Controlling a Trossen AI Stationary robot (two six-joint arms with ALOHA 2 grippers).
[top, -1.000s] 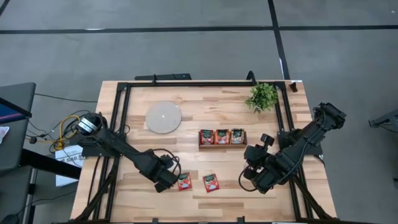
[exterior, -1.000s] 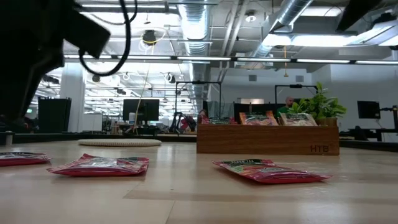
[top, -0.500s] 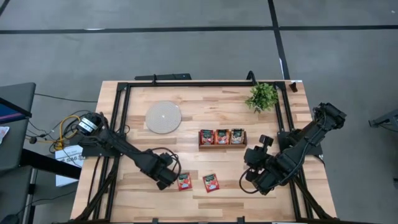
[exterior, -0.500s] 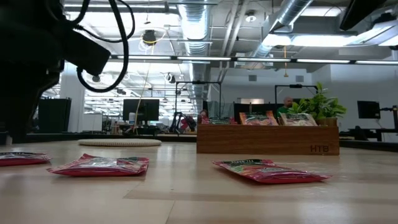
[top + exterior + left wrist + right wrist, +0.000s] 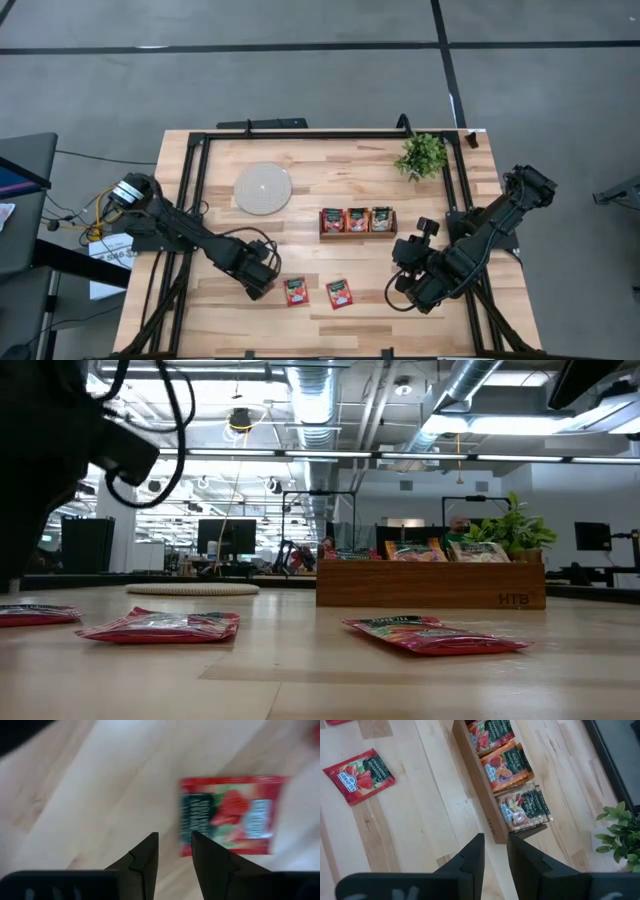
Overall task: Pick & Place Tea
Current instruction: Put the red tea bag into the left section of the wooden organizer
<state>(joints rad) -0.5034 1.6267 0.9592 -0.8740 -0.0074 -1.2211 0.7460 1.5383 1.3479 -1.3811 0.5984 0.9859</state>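
Observation:
Two red sachets lie flat on the table near its near edge, one (image 5: pixel 296 291) and the other (image 5: pixel 340 293); the low view shows them (image 5: pixel 160 625) (image 5: pixel 430 635) and a third sachet (image 5: pixel 35 614) at its left edge. More tea fills the three compartments of the brown tray (image 5: pixel 357 234). My left gripper (image 5: pixel 263 288) hovers just left of the first sachet (image 5: pixel 230 815), open by a narrow gap (image 5: pixel 175 842), touching nothing. My right gripper (image 5: pixel 398 293) waits right of the sachets, with a narrow gap too (image 5: pixel 495 842).
A round white disc (image 5: pixel 263 188) lies far left of the tray. A small green plant (image 5: pixel 422 155) stands near the far right corner. A black frame (image 5: pixel 330 134) runs along the table's edges. Bare wood shows between the sachets and the tray wall (image 5: pixel 480 785).
My left gripper has drawn back toward the table's left edge, away from the nearer red sachet. That sachet has stayed where it lay.

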